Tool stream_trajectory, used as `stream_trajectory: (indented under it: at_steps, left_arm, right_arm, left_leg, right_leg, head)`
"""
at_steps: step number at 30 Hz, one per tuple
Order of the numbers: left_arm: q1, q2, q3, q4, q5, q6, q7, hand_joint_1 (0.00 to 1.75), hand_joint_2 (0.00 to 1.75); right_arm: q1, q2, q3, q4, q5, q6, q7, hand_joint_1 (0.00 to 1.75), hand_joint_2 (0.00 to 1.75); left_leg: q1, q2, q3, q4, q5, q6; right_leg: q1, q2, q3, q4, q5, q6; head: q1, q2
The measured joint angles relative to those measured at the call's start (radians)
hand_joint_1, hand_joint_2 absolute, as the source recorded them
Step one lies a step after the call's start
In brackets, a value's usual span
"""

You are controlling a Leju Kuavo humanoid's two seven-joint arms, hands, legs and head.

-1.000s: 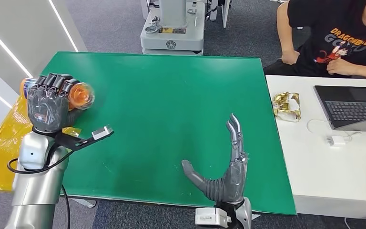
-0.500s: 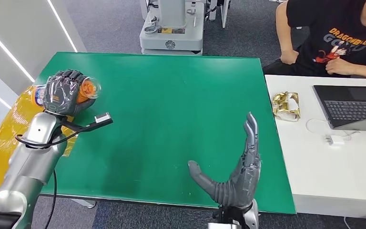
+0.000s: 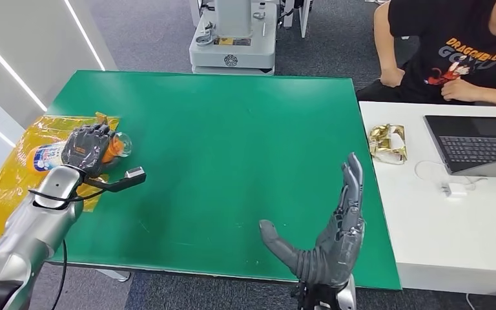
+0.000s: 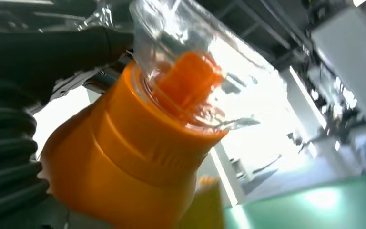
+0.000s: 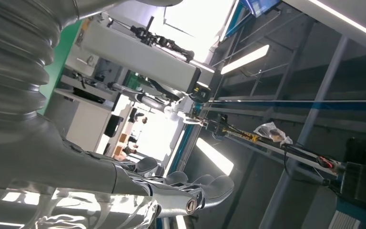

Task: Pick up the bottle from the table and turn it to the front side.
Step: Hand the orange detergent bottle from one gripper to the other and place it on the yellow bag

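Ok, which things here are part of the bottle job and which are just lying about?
Job:
- bottle, orange with clear cap, lying sideways
- left hand, gripping it
- right hand, empty, fingers spread
- green table

Lying about:
- yellow bag at the table's left edge
- gold wrapper, laptop, white adapter on the white desk
- seated person

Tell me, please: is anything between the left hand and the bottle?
Nothing visible is. The left hand already grips the bottle near its top, at the green table's left edge over the yellow sheet. The right hand is open, apart from it.
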Motion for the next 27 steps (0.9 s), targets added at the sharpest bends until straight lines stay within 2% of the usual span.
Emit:
stream_trajectory:
  at_steps: [5, 13, 27]
  left_arm:
    - [-0.007, 0.006, -0.02, 0.074, -0.029, -0.009, 0.024, 1.75, 1.75]
    - [-0.002, 0.01, -0.036, 0.143, -0.036, -0.006, 0.011, 1.75, 1.75]
    - [0.012, 0.001, -0.046, 0.17, -0.037, -0.004, -0.072, 1.75, 1.75]
  right_arm:
    - [0.004, 0.0, -0.009, -0.001, -0.002, 0.0, -0.013, 0.0, 1.75]
    - [0.005, 0.0, -0.012, -0.001, -0.007, 0.0, 0.001, 0.0, 1.75]
    - [0.005, 0.0, -0.012, -0.001, -0.017, 0.0, 0.011, 0.0, 1.75]
  left_leg:
    - [0.0, 0.0, 0.0, 0.0, 0.0, 0.0]
    - [0.0, 0.0, 0.0, 0.0, 0.0, 0.0]
    - [0.0, 0.0, 0.0, 0.0, 0.0, 0.0]
  right_leg:
    - [0.0, 0.0, 0.0, 0.0, 0.0, 0.0]
    - [0.0, 0.0, 0.0, 0.0, 0.0, 0.0]
    - [0.0, 0.0, 0.0, 0.0, 0.0, 0.0]
  head:
    - [0.0, 0.0]
    - [0.0, 0.0]
    - [0.0, 0.0]
